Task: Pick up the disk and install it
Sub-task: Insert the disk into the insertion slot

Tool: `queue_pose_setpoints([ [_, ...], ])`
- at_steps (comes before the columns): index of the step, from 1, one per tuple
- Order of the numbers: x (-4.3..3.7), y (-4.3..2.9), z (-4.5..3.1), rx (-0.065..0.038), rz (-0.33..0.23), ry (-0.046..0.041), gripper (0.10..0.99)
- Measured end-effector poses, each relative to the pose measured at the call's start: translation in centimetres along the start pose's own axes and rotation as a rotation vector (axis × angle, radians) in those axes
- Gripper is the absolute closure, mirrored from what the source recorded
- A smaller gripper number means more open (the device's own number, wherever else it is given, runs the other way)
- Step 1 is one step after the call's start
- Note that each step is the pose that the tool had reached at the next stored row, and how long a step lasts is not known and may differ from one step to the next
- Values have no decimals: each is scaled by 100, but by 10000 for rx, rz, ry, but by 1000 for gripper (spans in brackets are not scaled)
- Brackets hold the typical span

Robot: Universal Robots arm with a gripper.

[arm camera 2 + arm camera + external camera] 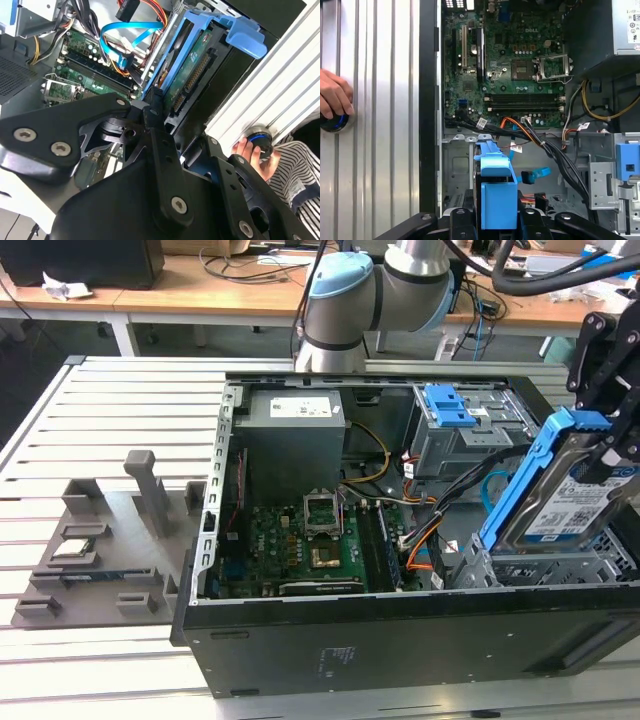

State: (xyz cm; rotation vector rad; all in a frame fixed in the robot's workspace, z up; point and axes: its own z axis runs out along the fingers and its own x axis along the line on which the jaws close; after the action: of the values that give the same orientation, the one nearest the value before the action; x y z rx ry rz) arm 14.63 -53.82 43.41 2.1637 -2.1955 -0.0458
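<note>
Item held: disk (pixel 565 502) in blue rail, clamped by its sides in gripper (pixel 612 445), tilted, label facing sideways. Located at the exterior view's right, over the drive cage (pixel 480 565) at the right end of the open case (pixel 350 645); not seated. Motherboard (pixel 300 540) exposed mid-case. Gray fixture (pixel 100 570) left of case, close beside it, holding chip (pixel 78 546). Hand (pixel 335 97) on round button (pixel 334 122).
</note>
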Motion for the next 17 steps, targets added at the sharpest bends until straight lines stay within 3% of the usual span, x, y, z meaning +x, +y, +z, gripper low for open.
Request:
queue_pose_setpoints([
  [10,0,-6,99,-4,1,-1,722],
  [17,-3,-15,236,-15,0,-1,722],
])
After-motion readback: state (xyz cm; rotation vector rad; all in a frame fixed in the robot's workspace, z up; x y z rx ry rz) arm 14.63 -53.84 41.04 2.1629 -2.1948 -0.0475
